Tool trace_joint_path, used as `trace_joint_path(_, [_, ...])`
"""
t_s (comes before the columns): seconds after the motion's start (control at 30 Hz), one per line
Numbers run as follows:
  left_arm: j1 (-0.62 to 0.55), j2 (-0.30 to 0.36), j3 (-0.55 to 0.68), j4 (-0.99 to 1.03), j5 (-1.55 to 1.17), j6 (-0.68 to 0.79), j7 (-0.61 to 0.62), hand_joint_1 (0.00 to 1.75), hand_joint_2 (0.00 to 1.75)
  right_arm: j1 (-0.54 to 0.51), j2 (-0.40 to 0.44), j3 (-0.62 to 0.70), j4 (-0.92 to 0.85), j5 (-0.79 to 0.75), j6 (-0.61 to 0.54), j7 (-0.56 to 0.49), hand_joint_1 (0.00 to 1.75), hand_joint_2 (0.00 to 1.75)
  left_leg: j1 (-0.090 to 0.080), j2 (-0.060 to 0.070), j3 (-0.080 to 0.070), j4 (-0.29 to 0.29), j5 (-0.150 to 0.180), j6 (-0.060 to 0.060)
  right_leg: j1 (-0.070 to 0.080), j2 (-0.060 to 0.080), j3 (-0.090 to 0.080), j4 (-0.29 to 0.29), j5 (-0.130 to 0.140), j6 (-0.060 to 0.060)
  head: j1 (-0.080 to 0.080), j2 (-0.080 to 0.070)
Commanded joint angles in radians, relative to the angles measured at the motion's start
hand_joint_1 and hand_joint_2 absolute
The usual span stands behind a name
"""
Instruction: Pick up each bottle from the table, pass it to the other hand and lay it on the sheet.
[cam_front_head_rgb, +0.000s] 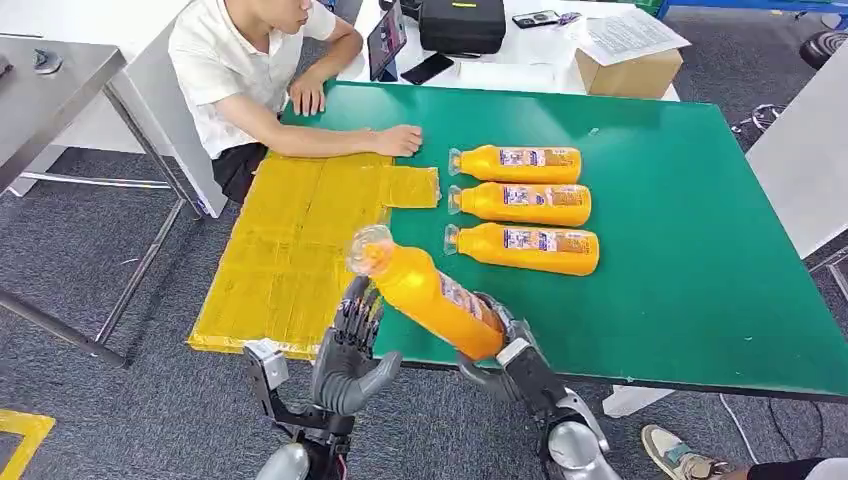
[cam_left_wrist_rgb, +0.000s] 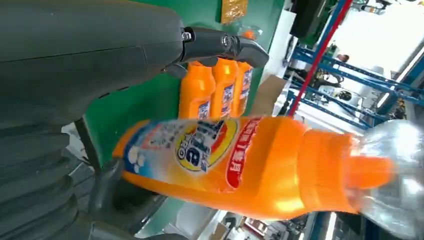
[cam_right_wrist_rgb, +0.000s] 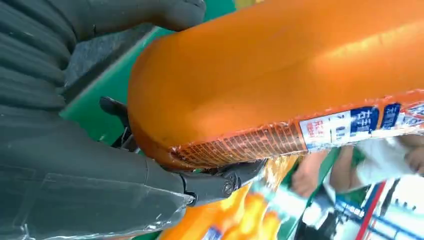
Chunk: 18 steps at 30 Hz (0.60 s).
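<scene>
**Bottle held over the bench edge by the right hand**

Sheet (cam_front_head_rgb: 290, 250) of yellow lies on the left part of the green bench (cam_front_head_rgb: 700, 250), its left side hanging past the bench edge. A person (cam_front_head_rgb: 250, 70) sits at the far side and rests a hand on the sheet's far edge.

Near the front edge of the bench, the left hand (cam_front_head_rgb: 352, 345) is raised with its fingers apart and upright, holding nothing; it stands just beside the neck end of the held bottle (cam_front_head_rgb: 430, 295). In the left wrist view the same bottle (cam_left_wrist_rgb: 250, 165) crosses in front of that hand's spread fingers, without a grip on it that can be made out.

The held bottle is orange with a clear cap, tilted, cap toward the sheet and base toward the robot. The right hand (cam_front_head_rgb: 500, 340) is wrapped around its base end; the right wrist view shows dark fingers (cam_right_wrist_rgb: 220, 182) closed under the bottle's body.

Farther right on the bench lie three bottles (cam_front_head_rgb: 520, 205) on their sides, parallel and close together, caps pointing to the sheet.
</scene>
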Motion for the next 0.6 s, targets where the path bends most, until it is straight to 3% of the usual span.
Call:
trace_joint_path(0.03, [-0.069, -0.01, 0.005, 0.091, 0.046, -0.065, 0.044, 0.0, 1.75, -0.092, 0.001, 0.221, 0.122, 0.062, 0.005, -0.023, 1.75, 1.75, 0.001, 0.003, 0.003, -0.001, -0.001, -0.001, 0.001, 0.004, 0.002, -0.001, 0.0, -0.002, 0.0, 0.0])
trace_joint_path(0.6, [-0.12, -0.026, 0.005, 0.135, 0.156, -0.135, 0.07, 0.0, 1.75, -0.154, 0.035, 0.299, 0.206, 0.006, -0.007, -0.034, 1.75, 1.75, 0.001, 0.001, 0.003, 0.0, -0.001, -0.002, 0.001, 0.002, 0.002, -0.001, 0.0, -0.002, 0.0, 0.0])
